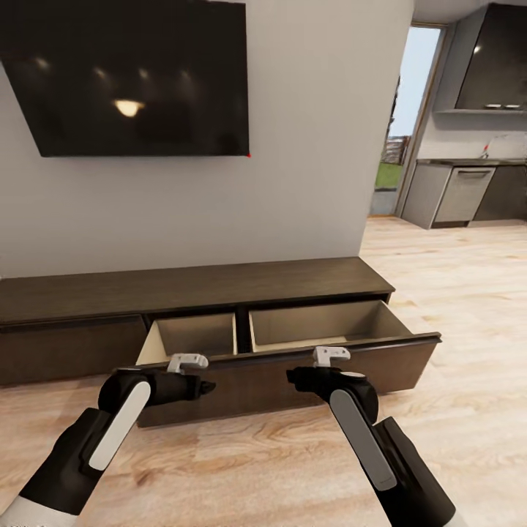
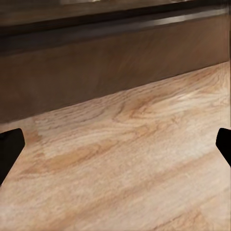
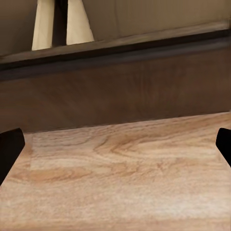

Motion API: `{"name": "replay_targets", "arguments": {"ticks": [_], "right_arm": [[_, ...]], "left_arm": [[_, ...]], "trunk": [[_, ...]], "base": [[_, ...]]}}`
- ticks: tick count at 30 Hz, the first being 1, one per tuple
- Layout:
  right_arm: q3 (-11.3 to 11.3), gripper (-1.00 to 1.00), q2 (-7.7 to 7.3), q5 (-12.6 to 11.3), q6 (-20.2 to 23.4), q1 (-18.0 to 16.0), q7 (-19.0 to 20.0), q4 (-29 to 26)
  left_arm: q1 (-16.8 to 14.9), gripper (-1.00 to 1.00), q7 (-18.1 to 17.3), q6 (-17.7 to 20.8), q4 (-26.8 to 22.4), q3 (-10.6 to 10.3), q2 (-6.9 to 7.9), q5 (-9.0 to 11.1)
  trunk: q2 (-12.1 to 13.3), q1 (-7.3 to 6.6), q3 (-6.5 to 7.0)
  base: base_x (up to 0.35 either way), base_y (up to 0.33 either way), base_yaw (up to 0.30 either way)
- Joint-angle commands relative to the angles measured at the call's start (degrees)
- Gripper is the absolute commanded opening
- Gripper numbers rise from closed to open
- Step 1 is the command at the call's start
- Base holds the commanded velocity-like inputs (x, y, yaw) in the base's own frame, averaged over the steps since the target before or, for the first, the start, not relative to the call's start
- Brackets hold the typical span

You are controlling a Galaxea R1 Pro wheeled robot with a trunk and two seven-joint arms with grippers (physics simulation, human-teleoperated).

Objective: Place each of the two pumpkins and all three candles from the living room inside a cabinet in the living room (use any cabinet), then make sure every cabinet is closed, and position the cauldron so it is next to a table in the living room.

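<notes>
Both arms reach forward and down in the head view, the left jaws (image 1: 187, 361) and right jaws (image 1: 331, 356) hanging just short of the front panel of the pulled-out drawer (image 1: 293, 377). In each wrist view dark fingertips sit at the far edges with only floor (image 2: 134, 163) and dark wood between them, so both sets of jaws are spread wide and hold nothing.

That drawer belongs to the cabinet (image 1: 183, 289), a long low dark unit under a wall-mounted TV (image 1: 128, 73). It stands open, pulled straight out, and its two pale compartments look empty from the head view (the near corners are hidden behind the front panel). No pumpkin, candle or cauldron can be seen here, so by my reading the cabinet part of the task is unfinished.

The risks follow from that. Pushing the drawer shut now would close an empty cabinet and cost a reopening later. A push from one arm alone, or uneven pushes, could skew and jam the drawer. Leaving it open while the base turns away risks clipping the jutting right corner (image 1: 433, 338), and both arms are low enough to strike the panel.
</notes>
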Motion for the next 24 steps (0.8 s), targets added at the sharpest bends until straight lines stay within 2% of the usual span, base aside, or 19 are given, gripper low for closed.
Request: {"name": "replay_targets", "arguments": {"ticks": [1, 5, 9, 16, 24], "right_arm": [[0.05, 1.0, 0.02, -0.55, 0.09, -0.05, -0.6, -0.05], [0.06, 1.0, 0.12, -0.58, -0.01, -0.05, -0.59, -0.04], [0.07, 1.0, 0.98, -0.53, -0.03, -0.05, -0.64, -0.04], [0.07, 1.0, 1.4, -0.5, -0.03, -0.05, -0.65, -0.04], [0.94, 1.0, 2.36, 0.08, -0.03, -0.05, -0.73, 0.03]], "left_arm": [[-0.07, 1.0, 0.51, 0.15, -0.02, -0.11, 0.02, 0.51], [-0.12, 1.0, 0.51, 0.15, -0.02, -0.19, -0.1, 0.56], [-0.12, 1.0, 0.51, 0.15, -0.15, -0.2, -0.16, 0.57], [-0.11, 1.0, 0.51, 0.15, -0.42, -0.16, -0.25, 0.57], [-0.11, 1.0, 0.51, 0.15, -0.83, 0.07, -0.18, 0.73]], "trunk": [[-0.01, -0.04, 0.18], [0.05, -0.14, 1.19], [0.1, -0.24, 2.3], [2.84, -1.75, 3.79], [2.84, -1.75, 3.82]], "base": [[-0.059, 0.0, 0.0], [-0.226, 0.0, 0.068], [-0.288, 0.0, 0.188], [-0.077, 0.0, 0.264], [-0.007, 0.0, 0.285]]}}
